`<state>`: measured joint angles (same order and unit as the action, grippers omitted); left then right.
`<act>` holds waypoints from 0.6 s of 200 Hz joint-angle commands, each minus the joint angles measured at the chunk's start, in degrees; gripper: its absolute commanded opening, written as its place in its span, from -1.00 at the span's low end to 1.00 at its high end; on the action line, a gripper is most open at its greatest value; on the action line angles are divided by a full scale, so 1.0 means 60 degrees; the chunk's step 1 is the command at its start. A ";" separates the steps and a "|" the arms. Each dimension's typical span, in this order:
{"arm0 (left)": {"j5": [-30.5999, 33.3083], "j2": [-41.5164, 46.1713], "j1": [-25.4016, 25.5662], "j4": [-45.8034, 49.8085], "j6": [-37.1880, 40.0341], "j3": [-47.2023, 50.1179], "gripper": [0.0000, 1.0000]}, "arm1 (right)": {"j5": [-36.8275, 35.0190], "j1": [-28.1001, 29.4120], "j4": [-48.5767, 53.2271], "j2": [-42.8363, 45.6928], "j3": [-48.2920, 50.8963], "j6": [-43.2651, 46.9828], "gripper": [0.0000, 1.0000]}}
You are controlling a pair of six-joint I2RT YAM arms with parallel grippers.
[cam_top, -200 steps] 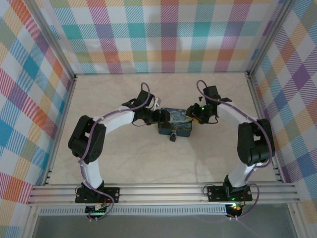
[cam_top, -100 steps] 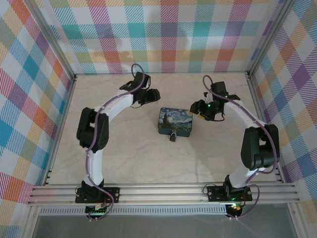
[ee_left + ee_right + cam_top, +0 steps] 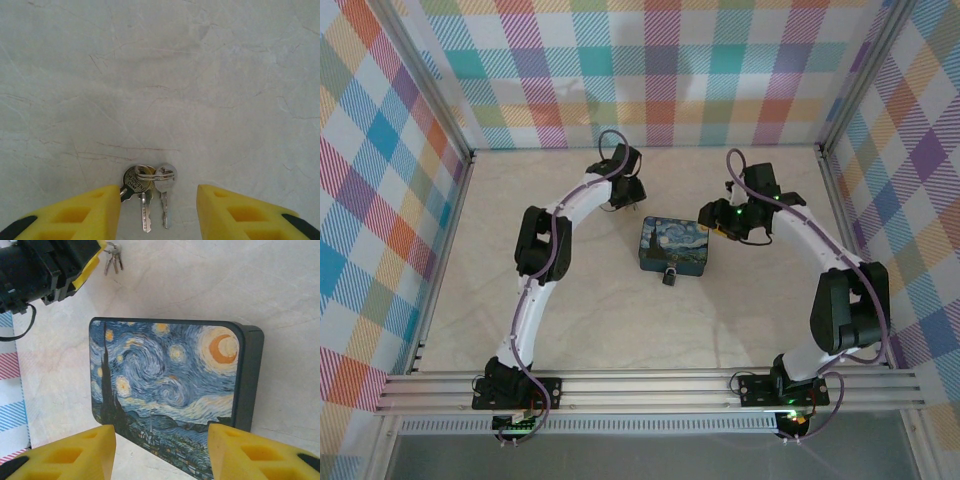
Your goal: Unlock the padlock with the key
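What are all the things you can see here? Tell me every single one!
pale marbled table: one, cream, under everything.
blue rectangular tin with a starry-night painting: one, blue, lying flat mid-table.
small dark padlock with a silvery shackle: one, near-black, at the tin's near edge.
bunch of silvery metal keys on a ring: one bunch, at least two keys, flat on the table beyond the tin.
checked walls: three, many colours, around the table.
left end effector: one, yellow fingers, open, either side of the keys.
right end effector: one, yellow fingers, open, over the tin.
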<state>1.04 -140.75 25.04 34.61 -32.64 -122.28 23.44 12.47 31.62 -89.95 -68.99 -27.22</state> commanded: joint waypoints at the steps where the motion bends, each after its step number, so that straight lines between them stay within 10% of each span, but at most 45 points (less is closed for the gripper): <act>1: 0.0171 -0.0308 0.0031 0.0599 -0.0068 -0.0478 -0.14 | 0.0456 0.0031 -0.0372 0.0132 0.0054 -0.0183 0.01; 120: 0.0216 -0.0542 0.0046 0.0998 0.0585 -0.0545 -0.43 | 0.0720 0.0353 -0.0841 0.0088 0.0424 -0.0689 -0.01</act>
<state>1.34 -143.76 25.04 37.32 -30.98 -125.32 26.70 14.28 27.00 -89.95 -67.26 -30.85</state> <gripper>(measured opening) 0.289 0.497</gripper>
